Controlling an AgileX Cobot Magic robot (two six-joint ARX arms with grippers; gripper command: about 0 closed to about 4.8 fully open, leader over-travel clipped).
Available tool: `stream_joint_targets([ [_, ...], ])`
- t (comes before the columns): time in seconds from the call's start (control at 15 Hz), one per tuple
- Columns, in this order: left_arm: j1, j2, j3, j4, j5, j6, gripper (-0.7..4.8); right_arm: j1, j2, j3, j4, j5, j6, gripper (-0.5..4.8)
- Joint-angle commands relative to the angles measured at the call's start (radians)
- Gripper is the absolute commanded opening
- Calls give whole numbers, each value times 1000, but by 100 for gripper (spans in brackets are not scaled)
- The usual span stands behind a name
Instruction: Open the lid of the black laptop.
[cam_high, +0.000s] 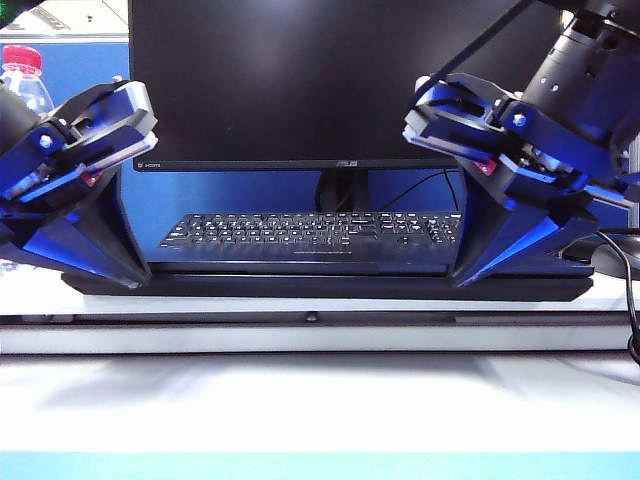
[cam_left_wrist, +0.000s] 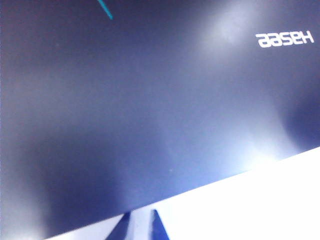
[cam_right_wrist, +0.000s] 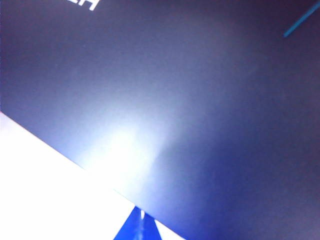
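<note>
The black laptop lies near the desk front edge, its lid still closed. The left tool and right tool straddle the lid's corners; their grip cannot be judged. Next: lift together.

The laptop lies flat across the middle of the table, its lid down on the base. Behind it a keyboard lies along its length, and behind that a monitor stands on its stand. The left gripper comes down at the laptop's left end and the right gripper at its right end, fingertips at the lid's edge. A bottle stands far back on the left. A cable runs down the table's right side.

In both wrist views the lid fills the frame just beyond each gripper's fingertips.
</note>
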Motion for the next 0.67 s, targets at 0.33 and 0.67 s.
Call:
stream_joint_targets([
  [0.33, 2, -2, 5, 66, -1, -3, 53, -5, -2, 3, 41, 23, -3, -1],
  [0.67, 2, -2, 5, 75, -5, -3, 53, -5, -2, 3, 51, 23, -3, -1],
])
